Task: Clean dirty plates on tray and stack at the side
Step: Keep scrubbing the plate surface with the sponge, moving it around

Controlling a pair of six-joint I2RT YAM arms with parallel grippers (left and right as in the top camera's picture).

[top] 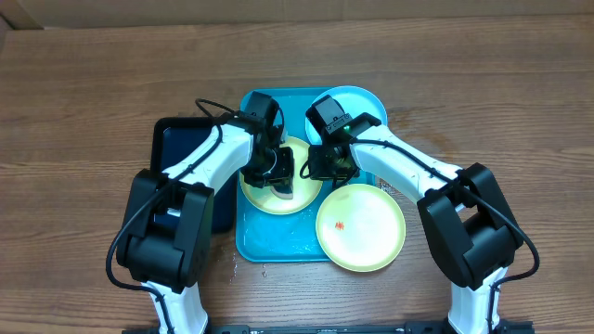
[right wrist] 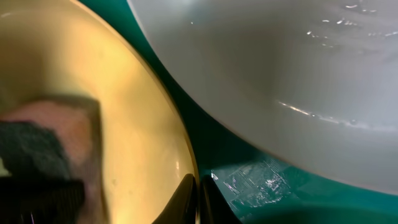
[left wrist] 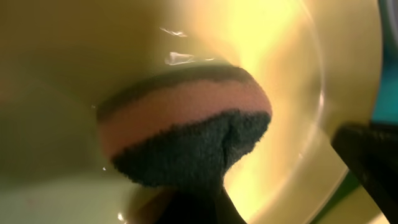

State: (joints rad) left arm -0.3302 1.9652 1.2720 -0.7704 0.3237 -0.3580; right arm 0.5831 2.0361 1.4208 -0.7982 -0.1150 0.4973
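Note:
On the turquoise tray (top: 278, 249) lies a pale yellow-green plate (top: 264, 197). My left gripper (top: 281, 182) is shut on a pink sponge with a dark scouring face (left wrist: 186, 134), which presses onto that plate's inside (left wrist: 292, 74). My right gripper (top: 321, 170) is shut on the same plate's right rim (right wrist: 186, 155); its fingertips (right wrist: 198, 198) pinch the edge. A light blue plate (top: 362, 100) sits at the tray's far right corner and looks pale in the right wrist view (right wrist: 280, 62). A second yellow-green plate (top: 362, 227) with a red speck (top: 340, 225) overhangs the tray's right edge.
A narrower black tray (top: 181, 153) lies against the turquoise tray's left side, partly under my left arm. Wet patches glisten on the tray floor (right wrist: 261, 180). Bare wooden table (top: 93, 93) surrounds the trays.

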